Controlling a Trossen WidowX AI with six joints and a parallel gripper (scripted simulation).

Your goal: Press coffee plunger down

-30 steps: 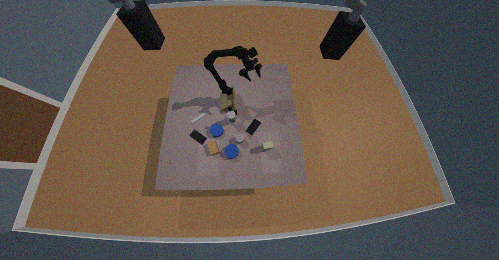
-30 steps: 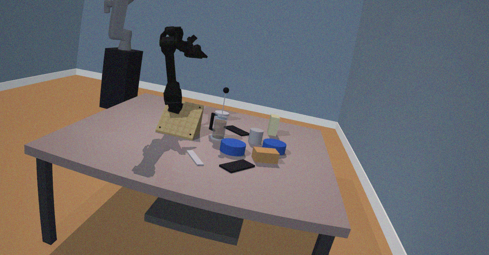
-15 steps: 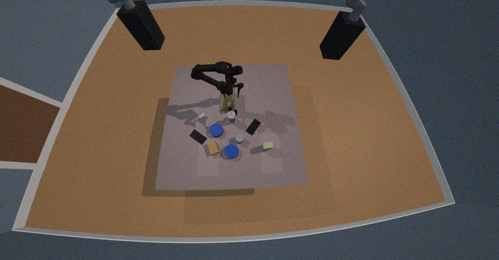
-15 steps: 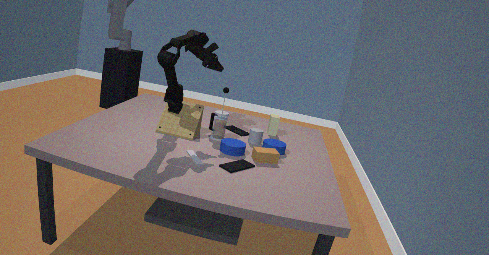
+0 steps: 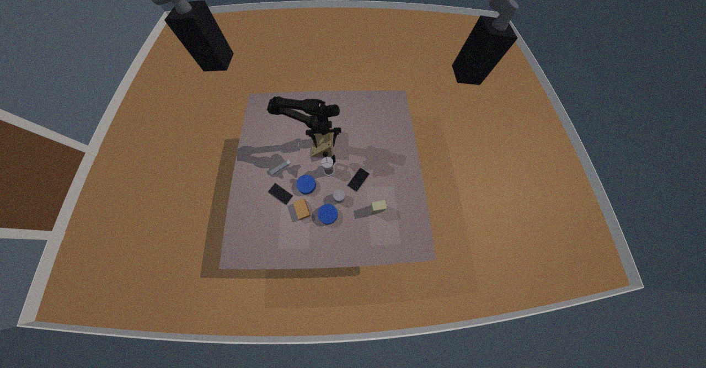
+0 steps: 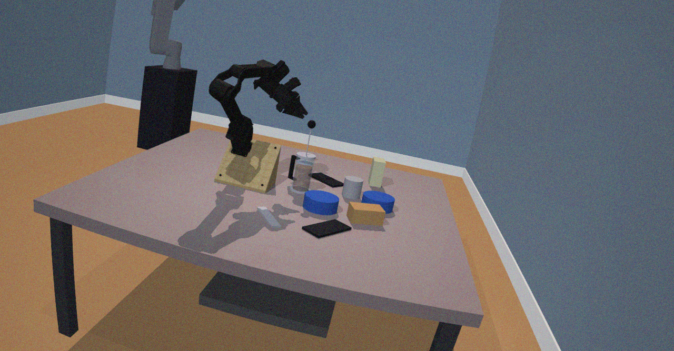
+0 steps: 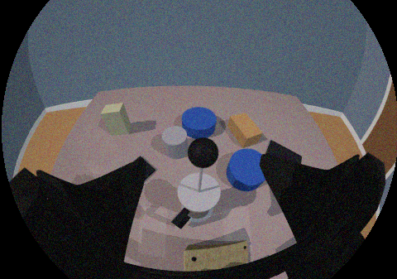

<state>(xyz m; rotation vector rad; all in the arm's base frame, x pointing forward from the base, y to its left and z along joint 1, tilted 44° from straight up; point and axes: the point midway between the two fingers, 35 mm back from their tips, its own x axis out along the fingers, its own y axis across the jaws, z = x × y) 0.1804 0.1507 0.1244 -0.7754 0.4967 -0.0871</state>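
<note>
Claw (image 6: 299, 112) spread wide & empty, just above/behind plunger knob (image 6: 310, 123), rod vertical, so next move looks fwd-down onto knob

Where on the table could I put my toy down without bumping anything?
The near end of the table, below the blue pucks and orange block, shows a wide bare stretch. So do both side strips. It is crowded in the middle, where the coffee press, grey cylinder and black slabs cluster by the open gripper.
</note>
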